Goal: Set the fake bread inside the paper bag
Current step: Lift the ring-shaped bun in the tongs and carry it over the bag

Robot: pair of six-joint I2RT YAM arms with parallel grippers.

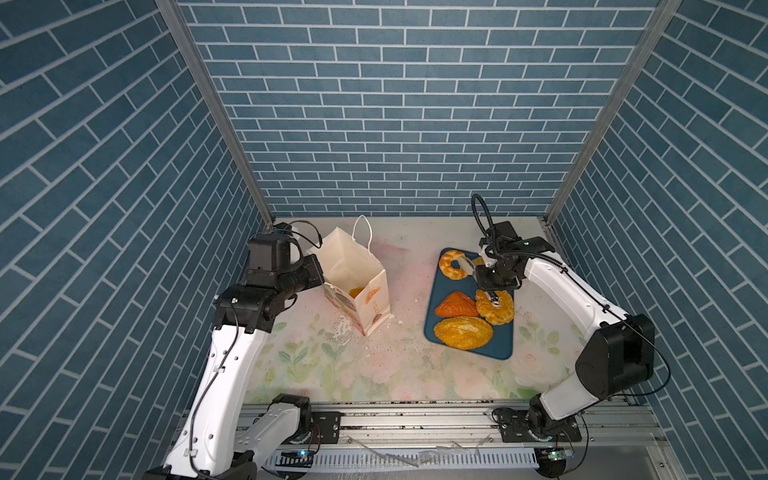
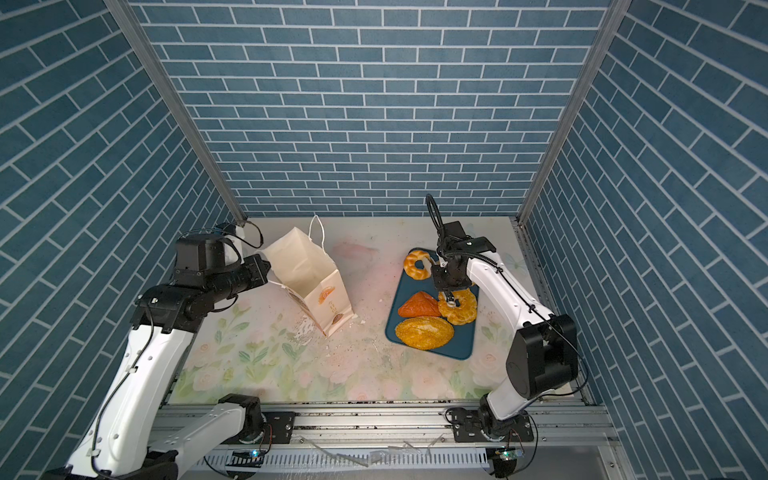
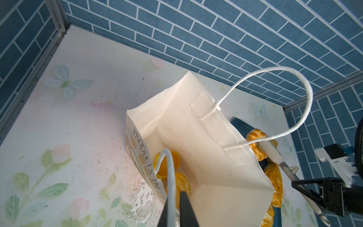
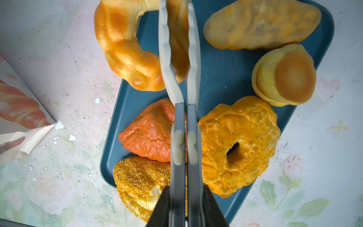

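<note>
The paper bag point(image 1: 353, 270) point(image 2: 303, 266) stands open at the back left. Orange bread point(image 3: 169, 161) lies inside it. My left gripper point(image 3: 174, 196) point(image 1: 318, 272) is shut on the bag's near cord handle at its left rim. On the blue tray point(image 1: 498, 345) lie a braided ring point(image 1: 451, 266), a reddish triangle point(image 1: 456, 304), a crusty ring point(image 1: 496, 309) and a seeded loaf point(image 1: 463, 331). My right gripper point(image 4: 176, 11) point(image 1: 464, 262) is shut on a pair of tongs, which grip one side of the braided ring point(image 4: 121, 49), one jaw through its hole. A pale long pastry point(image 4: 261, 25) and a round bun point(image 4: 284, 76) show under the right arm.
Blue brick-pattern walls close in the back and both sides. The floral tabletop point(image 1: 395, 374) carries white paint flakes near the bag's front corner point(image 1: 345, 332). A metal rail point(image 1: 415, 419) runs along the front edge.
</note>
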